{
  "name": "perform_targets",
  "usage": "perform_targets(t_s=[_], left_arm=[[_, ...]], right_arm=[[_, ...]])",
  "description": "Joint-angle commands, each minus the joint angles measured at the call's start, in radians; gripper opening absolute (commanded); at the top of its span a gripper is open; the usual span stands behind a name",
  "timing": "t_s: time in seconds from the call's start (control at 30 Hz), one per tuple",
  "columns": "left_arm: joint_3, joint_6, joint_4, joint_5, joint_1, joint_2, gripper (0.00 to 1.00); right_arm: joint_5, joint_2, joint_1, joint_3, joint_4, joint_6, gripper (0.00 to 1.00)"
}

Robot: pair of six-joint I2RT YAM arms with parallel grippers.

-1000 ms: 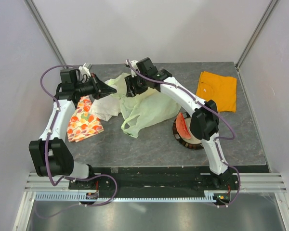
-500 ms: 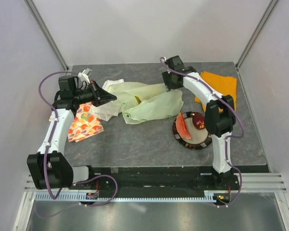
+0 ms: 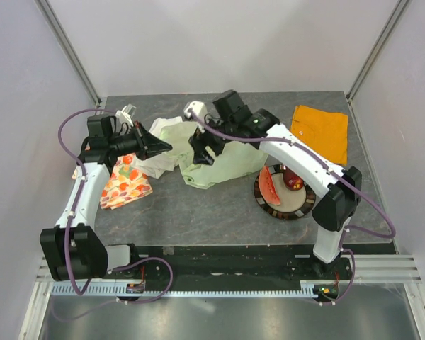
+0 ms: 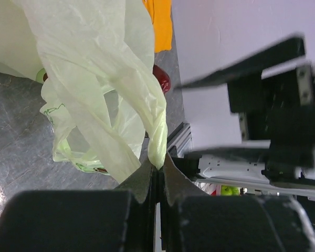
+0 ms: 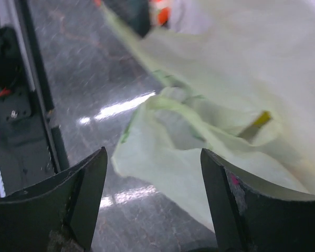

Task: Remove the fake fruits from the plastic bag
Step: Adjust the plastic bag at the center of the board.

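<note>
The pale green plastic bag (image 3: 223,159) lies crumpled mid-table. My left gripper (image 3: 164,146) is shut on a twisted strip of the plastic bag (image 4: 94,79) at its left end, its tips (image 4: 158,167) pinching the film. Just above the bag's front left part hangs my right gripper (image 3: 198,152), open and empty. In the right wrist view the right gripper (image 5: 153,155) has a handle loop (image 5: 173,105) beyond its fingertips, and a small yellow piece (image 5: 261,119) shows among the folds. Two fake fruits, a red slice (image 3: 269,185) and a dark red piece (image 3: 294,178), lie on a plate (image 3: 283,211).
A fruit-printed cloth (image 3: 124,180) lies under the left arm, and a white cloth (image 3: 150,161) sits beside the bag. An orange cloth (image 3: 319,132) is at the back right. The plate stands right of the bag, near the right arm.
The right arm swung out to the back right and came back over the bag, higher and nearer the front, its jaws opening wider. The bag has bunched up. The left gripper kept its hold.
</note>
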Motion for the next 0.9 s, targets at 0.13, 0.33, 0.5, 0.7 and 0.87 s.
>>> perform_targets(t_s=[0.13,0.33,0.5,0.7,0.87], left_arm=[[0.023,-0.097,0.091,0.046,0.030,0.059,0.02],[0.023,-0.106,0.105,0.052,0.035,0.065,0.02],[-0.002,-0.110,0.110,0.046,0.035,0.053,0.02],[-0.002,-0.113,0.115,0.045,0.035,0.062,0.02],[0.009,-0.111,0.118,0.048,0.036,0.077,0.02]], right_arm=[[0.038,-0.039,0.125,-0.142,-0.053,-0.285,0.82],[0.164,0.018,0.162,-0.131,0.051,-0.295,0.82],[0.236,0.024,0.193,-0.157,0.151,-0.339,0.83],[0.278,0.124,0.222,-0.093,0.067,-0.358,0.66],[0.340,0.119,0.205,-0.051,-0.017,-0.358,0.58]])
